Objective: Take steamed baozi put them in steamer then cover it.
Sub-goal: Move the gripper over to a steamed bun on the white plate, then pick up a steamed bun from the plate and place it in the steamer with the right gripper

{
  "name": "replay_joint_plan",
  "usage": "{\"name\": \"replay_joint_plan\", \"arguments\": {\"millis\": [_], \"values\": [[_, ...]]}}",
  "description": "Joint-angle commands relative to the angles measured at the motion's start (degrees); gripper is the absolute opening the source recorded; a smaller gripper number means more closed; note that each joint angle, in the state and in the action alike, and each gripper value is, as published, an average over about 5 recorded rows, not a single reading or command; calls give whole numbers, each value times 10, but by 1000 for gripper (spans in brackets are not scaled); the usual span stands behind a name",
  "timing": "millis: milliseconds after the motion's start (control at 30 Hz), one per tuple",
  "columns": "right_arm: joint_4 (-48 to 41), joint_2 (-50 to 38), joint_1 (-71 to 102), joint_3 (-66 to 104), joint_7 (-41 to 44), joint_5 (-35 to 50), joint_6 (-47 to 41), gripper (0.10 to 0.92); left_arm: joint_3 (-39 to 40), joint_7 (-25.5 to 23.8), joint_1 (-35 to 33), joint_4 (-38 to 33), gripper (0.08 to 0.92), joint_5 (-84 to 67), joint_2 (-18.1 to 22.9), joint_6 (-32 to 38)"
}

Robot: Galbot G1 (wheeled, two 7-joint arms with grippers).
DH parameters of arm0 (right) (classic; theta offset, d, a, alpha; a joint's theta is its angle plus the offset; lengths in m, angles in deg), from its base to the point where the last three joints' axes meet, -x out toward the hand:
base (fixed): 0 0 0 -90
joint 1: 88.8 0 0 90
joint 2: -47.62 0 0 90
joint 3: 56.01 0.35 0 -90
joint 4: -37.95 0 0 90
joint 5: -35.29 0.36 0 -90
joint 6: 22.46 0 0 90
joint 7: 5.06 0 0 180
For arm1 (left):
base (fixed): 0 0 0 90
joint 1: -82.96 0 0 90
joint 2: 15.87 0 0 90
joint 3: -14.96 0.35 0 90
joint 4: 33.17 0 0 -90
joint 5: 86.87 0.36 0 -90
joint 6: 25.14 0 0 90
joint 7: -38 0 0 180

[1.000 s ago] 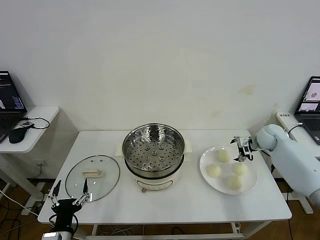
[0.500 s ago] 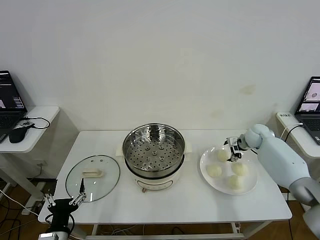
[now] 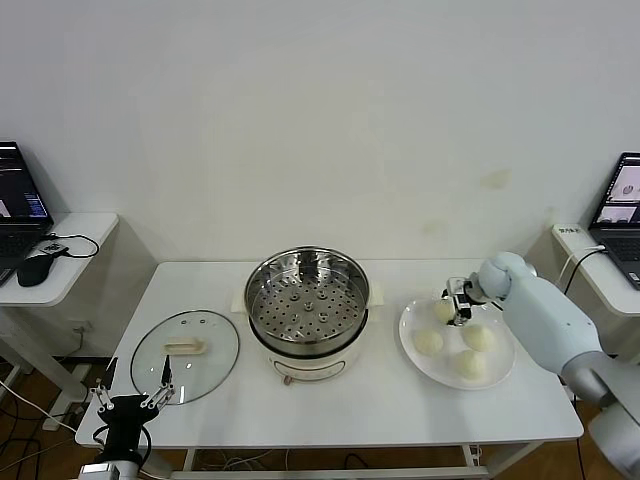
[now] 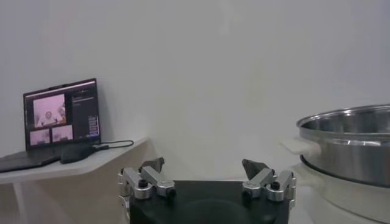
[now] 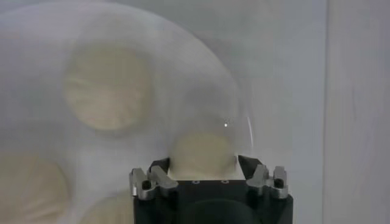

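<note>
right gripper closes in on the far-left bun

on the white table point(image 3: 400, 400), the right gripper point(image 3: 457, 301) now sits low over the white plate point(image 3: 410, 340), right at the bun point(image 3: 444, 311) nearest the steamer on the plate's far side. a second ago it hung above the plate's far right edge; since then the arm has swung in toward the steamer and dropped. in the right wrist view the gripper point(image 5: 210, 163) stands with its jaws spread wide, one on each side of that bun point(image 5: 202, 153); whether the pads touch it cannot be told, and the bun has not shifted from its spot. the three other steamed baozi point(image 3: 428, 342) lie as they did, all four on the plate.

the steamer point(image 3: 307, 302) stands at the table's middle, its perforated basket bare. the cover point(image 3: 185, 354) lies flat on the table to the robot's left of the steamer, handle up, unmoved.

the left gripper point(image 3: 134, 399) waits well above the near left edge of the table, just before the cover, a little lower than a second ago. the left wrist view shows it point(image 4: 206, 172) with fingers wide apart and nothing between them, the steamer's point(image 4: 344, 149) steel rim off to one side.
</note>
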State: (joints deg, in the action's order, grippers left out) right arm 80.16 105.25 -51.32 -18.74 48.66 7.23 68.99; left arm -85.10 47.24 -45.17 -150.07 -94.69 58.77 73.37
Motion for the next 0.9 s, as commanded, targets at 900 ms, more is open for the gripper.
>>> {"name": "replay_joint_plan", "arguments": {"millis": [900], "values": [[266,-165,-188,-208,50,290,-81,626,12,-7,-1,-7,823,-36,-12,-15]]}}
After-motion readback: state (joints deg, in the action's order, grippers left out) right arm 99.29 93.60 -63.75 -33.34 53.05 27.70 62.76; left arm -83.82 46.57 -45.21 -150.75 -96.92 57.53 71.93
